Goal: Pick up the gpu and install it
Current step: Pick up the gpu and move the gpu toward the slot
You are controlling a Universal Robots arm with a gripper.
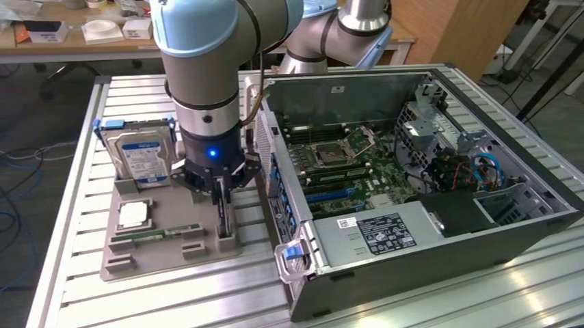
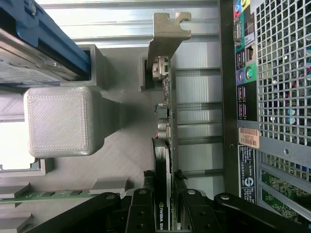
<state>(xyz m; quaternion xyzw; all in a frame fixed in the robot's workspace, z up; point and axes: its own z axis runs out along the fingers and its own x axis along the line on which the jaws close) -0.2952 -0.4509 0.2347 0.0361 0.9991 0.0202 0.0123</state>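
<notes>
Gripper (image 2: 163, 194) low over the tray (image 2: 126, 160), straddling the gpu (image 2: 165, 121) at the end nearest the wrist. It has clamped on the card.

Gpu stands on its long edge in the tray slot straight below the tool, cooler face to one side, board to the other. Not yet lifted, by the look. Its bracket (image 2: 165, 39) is at the end farthest from the tool.

Step in hand, as I judge it: the pick-up, at the moment of taking hold. Install not begun.

Beside the tool, on the side away from the case: memory stick (image 2: 43, 195) on its long edge in the tray, then the hard drive (image 2: 34, 53) upright.

On the other side, close by: the case (image 1: 411, 232), lying open with its board (image 1: 356, 164) exposed.

Next move calls for a firm, square hold and a straight pull out of the slot, keeping the bracket clear of the tray wall.
</notes>
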